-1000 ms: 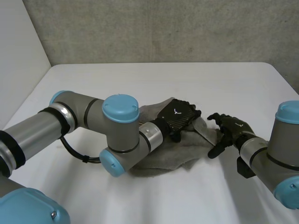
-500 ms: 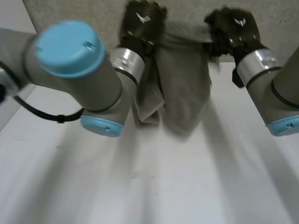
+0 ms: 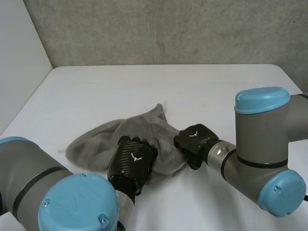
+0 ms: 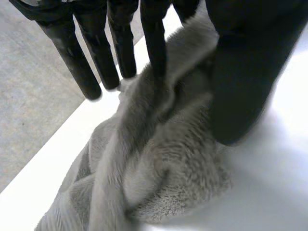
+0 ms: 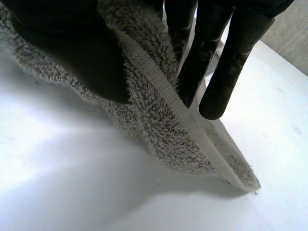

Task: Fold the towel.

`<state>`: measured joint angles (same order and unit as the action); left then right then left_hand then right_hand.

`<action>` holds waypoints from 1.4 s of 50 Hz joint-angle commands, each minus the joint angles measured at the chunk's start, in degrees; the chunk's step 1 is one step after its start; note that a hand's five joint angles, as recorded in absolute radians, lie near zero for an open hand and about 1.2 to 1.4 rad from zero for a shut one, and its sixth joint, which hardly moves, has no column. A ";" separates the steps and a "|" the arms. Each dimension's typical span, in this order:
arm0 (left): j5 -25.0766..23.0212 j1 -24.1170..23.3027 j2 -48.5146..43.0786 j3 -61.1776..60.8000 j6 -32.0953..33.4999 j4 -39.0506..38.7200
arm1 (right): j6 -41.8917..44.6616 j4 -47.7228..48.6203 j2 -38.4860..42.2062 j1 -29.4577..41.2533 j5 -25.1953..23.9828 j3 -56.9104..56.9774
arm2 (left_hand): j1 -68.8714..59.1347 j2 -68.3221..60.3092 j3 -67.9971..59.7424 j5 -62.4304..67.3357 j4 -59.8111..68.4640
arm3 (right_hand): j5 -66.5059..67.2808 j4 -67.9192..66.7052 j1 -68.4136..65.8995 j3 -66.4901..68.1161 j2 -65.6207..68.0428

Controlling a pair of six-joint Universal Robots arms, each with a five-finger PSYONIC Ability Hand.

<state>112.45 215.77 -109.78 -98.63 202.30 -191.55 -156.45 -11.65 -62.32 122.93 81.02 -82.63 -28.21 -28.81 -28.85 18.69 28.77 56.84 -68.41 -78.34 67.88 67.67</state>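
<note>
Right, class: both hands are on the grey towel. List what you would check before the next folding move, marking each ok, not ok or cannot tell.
1. Is the towel flat: not ok, bunched and creased.
2. Does the right hand grip the towel's edge: ok, hem pinched between thumb and fingers.
3. Does the left hand grip the towel: ok, a fold is bunched between thumb and a finger.
4. Is the towel wholly on the table: ok.
5. Are all corners located: cannot tell, folds hide most.
</note>
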 commanded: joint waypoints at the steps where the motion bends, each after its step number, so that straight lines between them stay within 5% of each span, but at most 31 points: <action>1: -0.13 2.02 3.69 1.69 0.02 -0.05 | -0.17 1.72 -1.49 -0.14 0.02 -1.92 | 14.63 15.23 15.27 -15.11 -15.19 | 13.16 -11.59 -1.66 12.12 12.33; 18: -1.45 14.33 8.79 -4.29 0.11 0.21 | 0.27 8.57 -3.25 -5.86 -0.07 -9.04 | 14.13 14.73 14.77 -14.60 -14.69 | 13.16 -11.59 -1.66 12.12 12.33; 29: -11.89 23.99 8.88 -10.44 -0.42 0.03 | 0.00 10.42 -2.11 -6.30 0.02 -9.22 | 13.12 13.72 13.76 -13.60 -13.68 | 13.16 -11.59 -1.66 12.12 12.33; 51: -21.31 27.60 2.20 -9.83 -6.66 -0.32 | 0.00 10.42 -0.35 -6.38 0.02 -8.16 | 1.85 2.45 2.49 -2.32 -2.41 | 13.16 -11.59 -1.66 12.12 12.33; 57: -21.40 27.69 -2.20 -6.75 -6.66 -0.76 | 0.18 10.33 0.61 -6.30 0.02 -6.85 | -13.46 -12.86 -12.82 12.98 12.90 | 13.16 -11.59 -1.66 12.12 12.33; 59: -21.40 27.69 -2.99 -5.61 -6.75 -0.84 | 0.27 10.33 0.96 -6.30 0.02 -6.32 | -24.89 -24.29 -24.26 24.42 24.34 | 13.16 -11.59 -1.66 12.12 12.33; 61: -21.22 27.95 -3.86 -2.99 -6.75 -1.63 | 0.36 10.33 1.23 -6.30 0.02 -5.61 | -51.00 -50.40 -50.37 50.53 50.45 | 13.16 -11.59 -1.66 12.12 12.33; 70: -21.49 29.36 -3.08 10.12 -5.60 -8.14 | 0.80 13.65 5.01 -5.68 0.63 10.34 | -51.79 -51.19 -51.15 51.31 51.23 | 13.16 -11.59 -1.66 12.12 12.33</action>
<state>91.19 244.32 -113.67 -98.02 195.97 -195.40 -155.80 -0.90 -59.55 116.86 81.10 -83.32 -62.53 -63.96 -63.84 53.08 63.84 57.07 -68.41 -78.47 67.88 67.68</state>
